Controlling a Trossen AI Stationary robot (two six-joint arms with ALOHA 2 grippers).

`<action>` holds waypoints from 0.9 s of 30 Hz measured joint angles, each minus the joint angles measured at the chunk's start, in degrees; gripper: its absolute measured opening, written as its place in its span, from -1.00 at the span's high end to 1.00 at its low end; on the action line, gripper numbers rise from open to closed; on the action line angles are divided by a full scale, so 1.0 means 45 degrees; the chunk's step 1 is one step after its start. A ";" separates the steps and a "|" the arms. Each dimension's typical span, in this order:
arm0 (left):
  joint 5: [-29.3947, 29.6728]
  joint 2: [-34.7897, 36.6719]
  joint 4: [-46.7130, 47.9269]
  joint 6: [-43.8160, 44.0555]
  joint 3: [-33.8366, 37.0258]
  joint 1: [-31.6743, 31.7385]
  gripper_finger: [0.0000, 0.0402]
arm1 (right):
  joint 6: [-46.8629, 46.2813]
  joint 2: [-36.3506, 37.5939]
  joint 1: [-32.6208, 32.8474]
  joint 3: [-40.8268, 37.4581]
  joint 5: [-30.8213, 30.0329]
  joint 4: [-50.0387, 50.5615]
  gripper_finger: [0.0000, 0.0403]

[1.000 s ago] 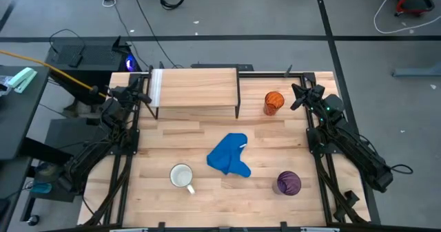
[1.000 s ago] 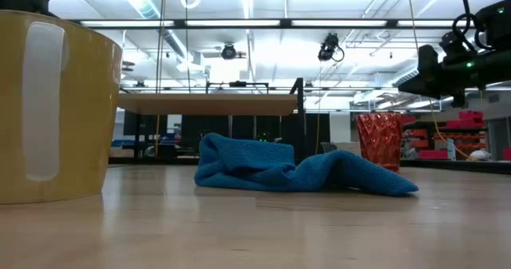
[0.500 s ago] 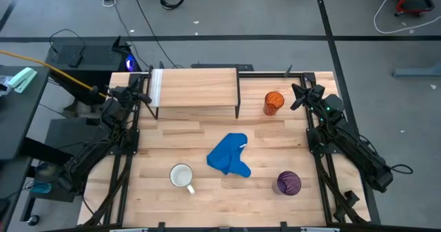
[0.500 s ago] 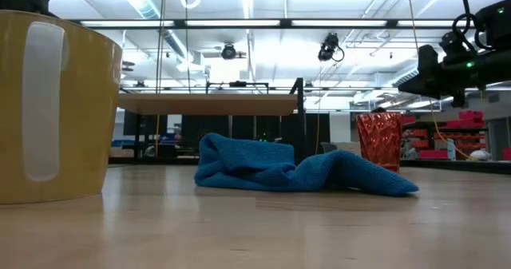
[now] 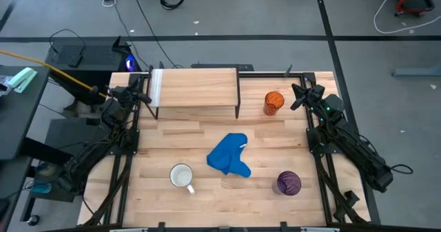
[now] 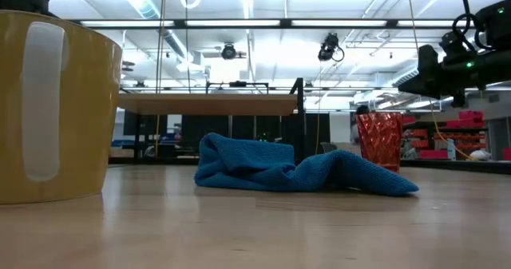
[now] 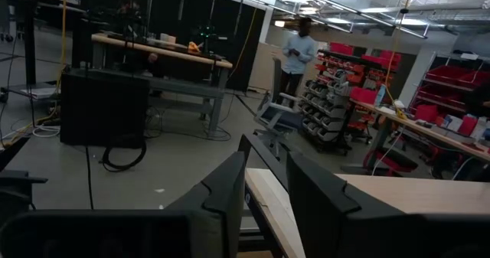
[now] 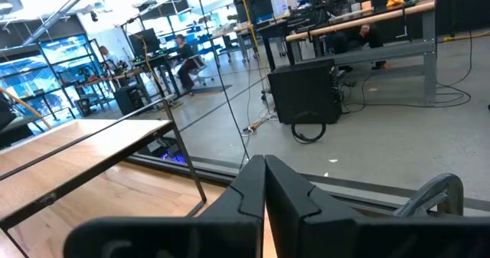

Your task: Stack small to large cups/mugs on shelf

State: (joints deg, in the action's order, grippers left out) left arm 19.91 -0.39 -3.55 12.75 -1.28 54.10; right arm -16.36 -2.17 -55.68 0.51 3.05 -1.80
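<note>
Your right pincer [image 5: 298, 96] sits just beside the shelf's [image 5: 196, 87] far-right neighbour, the orange cup [image 5: 273, 102]; fingers pressed together, holding nothing; left pincer [image 5: 141, 89] waits at the shelf's white-strip end, fingers slightly parted, empty; shelf stands at the counter's [image 5: 275, 139] back edge, nothing on it; blue cloth [image 5: 229, 155] lies in front of the shelf; white mug [image 5: 182, 176] front-left of the cloth; purple tumbler [image 5: 289, 183] front-right, well apart from the shelf.

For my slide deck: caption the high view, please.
Orange cup, white mug and purple tumbler await stacking near blue cloth; shelf empty.
</note>
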 joint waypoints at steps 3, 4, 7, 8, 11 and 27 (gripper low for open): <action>0.0001 -0.0001 -0.0002 0.0003 0.0000 0.0000 0.47 | 0.0000 -0.0001 0.0000 0.0000 -0.0003 0.0001 0.92; -0.0002 -0.0001 -0.0005 0.0000 0.0000 -0.0002 0.47 | 0.0000 0.0004 0.0000 0.0000 0.0000 -0.0001 0.92; 0.0001 0.0000 -0.0001 0.0006 0.0000 0.0000 0.47 | 0.0000 0.0002 -0.0003 0.0000 -0.0001 0.0000 0.92; -0.0002 0.0002 -0.0005 0.0011 0.0000 -0.0002 0.47 | 0.0000 0.0000 0.0000 0.0000 -0.0001 0.0002 0.92; -0.0002 0.0002 -0.0003 0.0320 0.0000 0.0000 0.47 | -0.0028 -0.0001 -0.0005 0.0000 0.0000 0.0002 0.92; -0.0010 0.0000 -0.0010 0.5841 0.0005 0.0000 0.47 | -0.3190 0.0003 -0.0001 0.0003 0.0005 -0.0171 0.92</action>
State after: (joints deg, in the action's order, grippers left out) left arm 19.87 -0.39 -3.60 39.04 -1.26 54.10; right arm -30.72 -2.16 -55.69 0.53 3.07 -2.57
